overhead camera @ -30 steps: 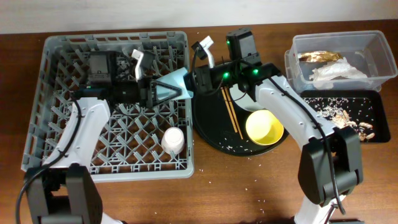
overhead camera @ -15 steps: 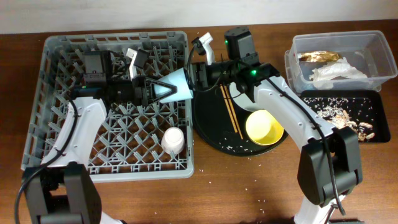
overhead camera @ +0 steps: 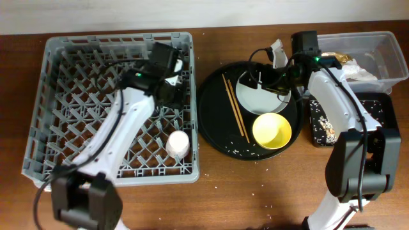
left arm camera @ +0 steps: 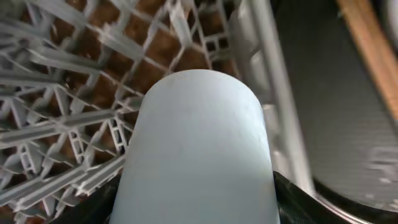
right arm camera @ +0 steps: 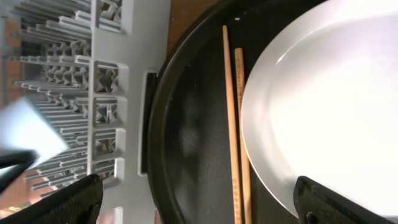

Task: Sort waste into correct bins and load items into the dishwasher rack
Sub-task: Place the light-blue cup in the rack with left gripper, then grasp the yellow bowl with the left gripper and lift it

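Note:
My left gripper (overhead camera: pixel 171 89) is shut on the light blue cup (left arm camera: pixel 199 149), holding it low over the right side of the grey dishwasher rack (overhead camera: pixel 57 128). In the overhead view the wrist hides the cup. My right gripper (overhead camera: pixel 268 67) hangs open and empty over the white plate (overhead camera: pixel 262 96) on the round black tray (overhead camera: pixel 211 128). In the right wrist view its dark fingertips (right arm camera: pixel 81 199) stand wide apart beside the chopsticks (right arm camera: pixel 233 124). A yellow bowl (overhead camera: pixel 271 130) sits on the same tray. A small pale pink cup (overhead camera: pixel 177 144) rests in the rack.
At the back right the clear tub (overhead camera: pixel 383 45) holds a tan wrapper (overhead camera: pixel 329 59) and a white napkin (overhead camera: pixel 348 73). The shallow black tray (overhead camera: pixel 383 97) in front of it holds scraps and rice (overhead camera: pixel 332 121). Rice grains dot the wooden table (overhead camera: pixel 255 191).
The right gripper let go of the blue cup, opened wide and drew back right over the plate. The left gripper closed on the cup and swung it down into the rack.

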{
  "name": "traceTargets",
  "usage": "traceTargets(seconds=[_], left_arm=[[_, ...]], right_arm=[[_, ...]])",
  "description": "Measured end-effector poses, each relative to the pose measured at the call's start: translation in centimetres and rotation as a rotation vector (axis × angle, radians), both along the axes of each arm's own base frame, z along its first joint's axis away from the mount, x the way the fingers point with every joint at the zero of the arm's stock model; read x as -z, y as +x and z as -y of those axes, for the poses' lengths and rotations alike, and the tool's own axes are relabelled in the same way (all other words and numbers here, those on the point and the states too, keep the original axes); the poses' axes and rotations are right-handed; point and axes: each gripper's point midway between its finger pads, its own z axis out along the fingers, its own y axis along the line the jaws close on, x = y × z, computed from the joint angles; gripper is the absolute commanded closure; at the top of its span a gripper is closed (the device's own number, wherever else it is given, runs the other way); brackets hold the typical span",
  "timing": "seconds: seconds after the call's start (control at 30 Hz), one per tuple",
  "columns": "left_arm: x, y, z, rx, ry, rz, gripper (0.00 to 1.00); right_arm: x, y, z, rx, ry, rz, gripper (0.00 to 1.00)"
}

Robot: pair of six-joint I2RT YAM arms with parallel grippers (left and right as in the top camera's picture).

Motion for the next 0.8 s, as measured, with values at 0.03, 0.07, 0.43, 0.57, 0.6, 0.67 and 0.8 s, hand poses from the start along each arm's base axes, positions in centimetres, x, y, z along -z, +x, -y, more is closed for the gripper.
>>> traceTargets(seconds=[0.03, 0.07, 0.43, 0.57, 0.6, 0.67, 0.8], left_arm=[[1.8, -0.3, -0.1, 0.003, 0.039, -0.051, 0.60], [3.8, -0.7, -0.3, 0.004, 0.070, -0.107, 0.53], [-3.7, 2.2, 3.0, 0.053, -0.086, 0.000, 0.11], [-4.1, 0.8, 5.7, 0.048, -0.248, -0.075, 0.20], [-4.1, 0.6, 6.1, 0.036, -0.264, -0.086, 0.21], [-4.4, -0.9, 10.2, 0.079, -0.308, -0.095, 0.22], [2.1, -1.3, 21.6, 0.172, -0.366, -0.108, 0.23]], right_arm=[[0.3, -0.2, 0.2, -0.001, -0.018, -0.007, 0.01], [0.3, -0.2, 0.3, -0.001, -0.025, -0.007, 0.01], [-5.9, -0.9, 3.4, 0.080, -0.211, 0.025, 0.10], [-8.1, -6.0, 7.5, 0.205, -0.420, -0.085, 0.25], [-7.4, -6.3, 7.8, 0.216, -0.436, -0.115, 0.21], [-6.5, -6.5, 9.0, 0.280, -0.452, -0.155, 0.16], [-6.7, -6.2, 15.4, 0.488, -0.422, -0.190, 0.16]])
